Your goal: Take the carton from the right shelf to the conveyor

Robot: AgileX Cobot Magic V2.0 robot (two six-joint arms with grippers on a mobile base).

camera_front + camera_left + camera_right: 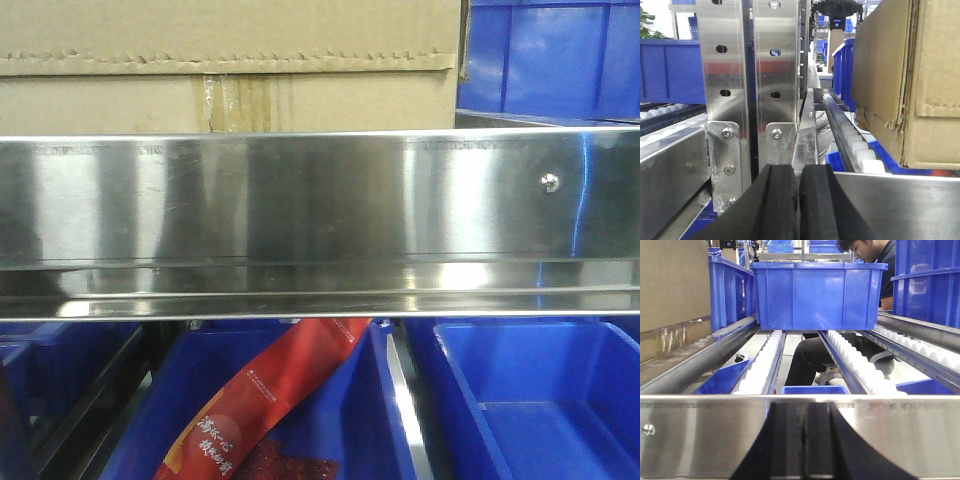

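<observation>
Looking straight ahead at the right shelf [320,200], I see its shiny steel front rail filling the middle of the front view. The carton [230,60] sits on the shelf behind that rail, at twelve o'clock, with its jagged flap edge and taped seam facing me. A blue bin [550,55] stands well behind the carton at two o'clock. The conveyor is not in view.

I judge the main risk to be the rail. Both wrist cameras look across it at about its height, so an arm pushed forward without rising could strike steel. The open rollers beside the carton leave the right arm ample room, but it could shove the bin along the rollers [762,365]. The torn flap may also rip if it is gripped there. A seated person [870,255] is visible beyond the shelf, at one o'clock in the right wrist view, which worries me.

The left claw [800,200] is clenched on nothing, pads together, pointing level past the steel uprights [722,65], the carton at two o'clock. The right claw [805,440] looks clenched and empty too, level, the carton at nine o'clock.
</observation>
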